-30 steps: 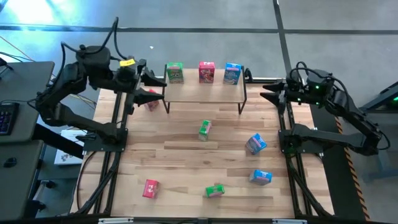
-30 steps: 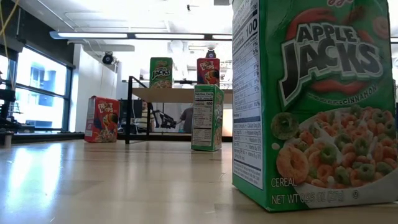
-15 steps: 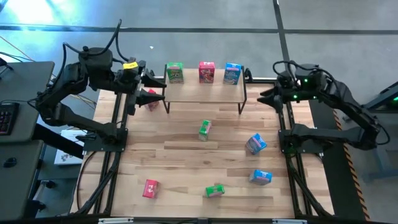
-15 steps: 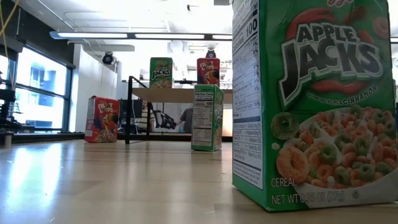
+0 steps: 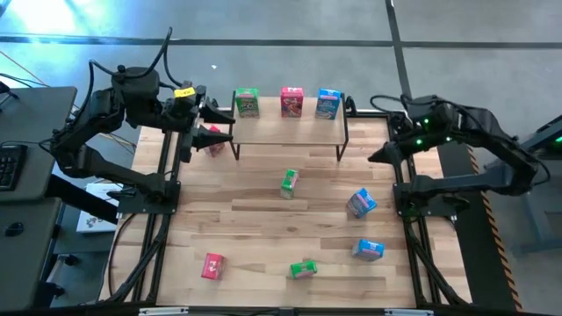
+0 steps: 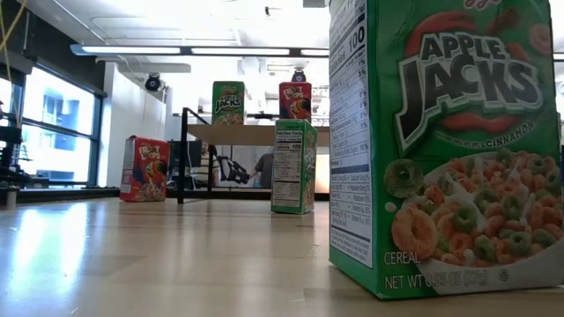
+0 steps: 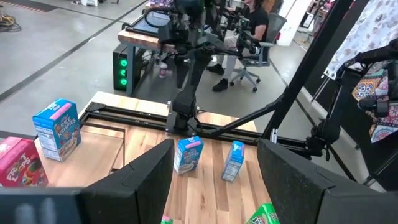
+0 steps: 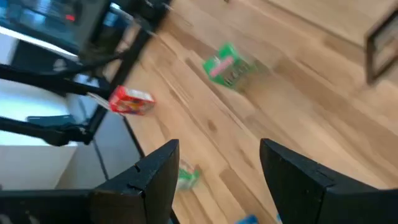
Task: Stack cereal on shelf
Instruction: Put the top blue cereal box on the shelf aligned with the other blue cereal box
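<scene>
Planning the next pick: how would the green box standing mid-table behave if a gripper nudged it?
The green box stands upright on a narrow base, taller than wide, so it would probably tip rather than slide. It looks like thin printed card, likely light and easily dented. The wooden table looks smooth, giving little grip.

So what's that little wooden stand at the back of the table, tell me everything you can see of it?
The shelf is a low rectangular stand: a light wooden top board on thin black metal legs, standing level at the far edge of the table, between the two arms. Three small cereal boxes stand upright in a row along its back edge: a green box, a red-pink box and a blue box. The front of the board is bare. Another red-pink box stands upright on the table just off its left end. No gripper touches the shelf.
</scene>
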`<state>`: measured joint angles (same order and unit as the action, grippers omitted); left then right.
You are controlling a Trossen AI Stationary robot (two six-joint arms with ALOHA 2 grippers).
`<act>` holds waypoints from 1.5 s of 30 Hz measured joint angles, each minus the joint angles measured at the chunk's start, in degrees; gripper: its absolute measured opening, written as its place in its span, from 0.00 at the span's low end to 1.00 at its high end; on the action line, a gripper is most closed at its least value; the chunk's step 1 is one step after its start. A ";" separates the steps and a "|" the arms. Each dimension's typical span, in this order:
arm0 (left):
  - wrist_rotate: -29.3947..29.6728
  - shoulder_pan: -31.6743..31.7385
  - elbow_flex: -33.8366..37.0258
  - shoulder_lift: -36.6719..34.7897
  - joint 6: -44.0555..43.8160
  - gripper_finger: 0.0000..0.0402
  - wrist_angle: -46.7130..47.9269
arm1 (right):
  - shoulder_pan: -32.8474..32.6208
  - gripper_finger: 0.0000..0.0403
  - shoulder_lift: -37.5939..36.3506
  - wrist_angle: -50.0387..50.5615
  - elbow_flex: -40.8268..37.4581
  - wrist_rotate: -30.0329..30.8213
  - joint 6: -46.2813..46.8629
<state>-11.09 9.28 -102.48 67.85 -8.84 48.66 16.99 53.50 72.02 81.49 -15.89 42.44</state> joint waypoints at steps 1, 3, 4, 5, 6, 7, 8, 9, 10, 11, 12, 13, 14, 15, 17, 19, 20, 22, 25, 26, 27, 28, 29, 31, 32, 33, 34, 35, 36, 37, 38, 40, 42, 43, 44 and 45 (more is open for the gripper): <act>0.00 0.00 0.00 0.00 0.00 0.55 0.00 | -1.61 0.53 0.57 1.79 0.74 1.73 1.15; 0.00 0.00 0.00 0.00 0.02 0.55 0.00 | -4.86 0.51 1.80 5.29 1.72 5.42 3.66; 0.00 0.00 0.00 0.00 0.02 0.55 0.00 | -6.48 0.51 2.34 6.94 1.90 7.14 4.87; 0.00 0.00 0.00 0.00 0.02 0.55 0.00 | -8.10 0.50 2.89 8.40 1.91 8.49 6.15; 0.00 0.00 0.00 0.01 0.02 0.55 0.00 | -9.70 0.49 3.54 9.79 1.90 9.51 7.38; -0.02 0.00 0.00 0.02 0.02 0.55 0.02 | -11.21 0.48 4.14 10.67 1.69 9.88 8.58; -0.02 0.00 0.00 0.02 0.02 0.55 0.02 | -12.64 0.47 4.70 11.10 1.17 9.84 9.43; -0.02 0.00 0.00 0.02 0.02 0.55 0.02 | -14.01 0.47 5.29 11.40 0.53 9.76 10.08; -0.04 0.00 0.00 0.02 0.02 0.55 0.02 | -15.29 0.46 5.89 11.50 -0.08 9.60 10.36; -0.04 0.00 0.00 0.02 0.02 0.55 0.02 | -16.48 0.46 6.47 11.43 -0.63 9.34 10.57; -0.04 0.00 0.00 0.02 0.02 0.55 0.02 | -17.55 0.46 7.06 11.47 -1.13 9.12 10.66; -0.07 0.00 0.00 0.02 0.02 0.55 0.02 | -18.41 0.46 7.66 11.49 -1.57 8.74 10.66; -0.07 0.00 0.00 0.02 0.03 0.55 0.02 | -19.15 0.46 8.20 11.49 -1.92 8.38 10.68; -0.07 0.00 0.00 0.02 0.04 0.55 0.02 | -19.82 0.46 8.87 11.51 -2.24 8.34 10.68; -0.09 0.00 0.00 0.02 0.04 0.55 0.02 | -20.70 0.46 9.85 11.56 -2.90 8.30 10.87; -0.09 0.00 0.00 0.02 0.06 0.55 0.02 | -21.25 0.46 10.57 11.58 -3.51 8.26 11.73; -0.09 0.00 0.00 0.02 0.07 0.55 0.03 | -21.41 0.46 10.88 11.83 -3.78 8.20 11.85; -0.09 0.00 0.00 0.02 0.09 0.55 0.03 | -21.87 0.46 11.50 12.34 -4.14 8.10 12.99; -0.09 0.02 0.00 0.02 1.65 0.55 0.13 | -22.20 0.46 12.00 13.90 -4.55 8.10 14.14; -0.09 0.02 0.00 0.02 1.92 0.55 0.29 | -22.32 0.47 12.17 14.34 -4.55 8.08 14.16; -0.11 0.02 0.00 0.02 1.92 0.55 0.44 | -22.38 0.48 12.30 14.60 -4.55 8.08 14.16; -0.09 0.02 0.00 0.02 1.94 0.55 0.64 | -22.40 0.49 12.42 14.68 -4.55 8.08 14.16; -0.09 0.02 0.00 0.02 1.97 0.55 0.89 | -22.40 0.50 12.54 14.76 -4.55 8.08 14.16; -0.08 0.02 0.02 0.02 1.99 0.55 1.35 | -22.40 0.54 12.69 14.97 -4.55 8.12 14.16; -0.07 0.02 0.02 0.02 1.99 0.55 1.41 | -22.40 0.55 12.83 15.00 -4.55 8.37 14.15; -0.07 0.02 0.02 0.04 1.99 0.55 1.40 | -22.40 0.58 12.97 15.09 -4.55 8.94 14.14; -0.07 0.02 0.02 0.04 1.99 0.55 1.40 | -22.40 0.60 13.18 15.24 -4.55 9.56 14.13; -0.08 0.02 0.02 0.04 1.99 0.55 1.40 | -22.40 0.62 13.42 15.38 -4.55 10.01 14.12; -0.07 0.02 0.02 0.04 1.99 0.55 1.38 | -22.40 0.63 13.70 15.46 -4.55 10.60 14.14; -0.07 0.02 0.02 0.04 1.99 0.55 1.38 | -22.40 0.65 14.08 15.47 -4.55 11.25 14.12; -0.07 0.02 0.02 0.04 1.99 0.55 1.38 | -22.40 0.66 14.49 15.54 -4.55 11.55 14.13; -0.07 0.02 0.02 0.04 1.99 0.55 1.34 | -22.40 0.67 15.41 15.60 -4.55 12.00 14.13; -0.07 0.02 0.02 0.04 1.99 0.55 1.33 | -22.40 0.67 16.43 15.60 -4.55 12.03 14.11; -0.07 0.02 0.02 0.04 1.99 0.55 1.33 | -22.40 0.67 16.98 15.62 -4.55 12.02 14.11; -0.07 0.02 0.02 0.04 1.99 0.55 1.33 | -22.40 0.67 17.50 15.62 -4.55 12.14 14.12; -0.07 0.02 0.02 0.04 1.99 0.56 1.33 | -22.46 0.67 18.07 15.64 -4.55 12.36 14.12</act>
<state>-11.16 9.30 -102.45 67.90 -6.85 50.00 -5.47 71.57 87.66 76.95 -3.54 56.56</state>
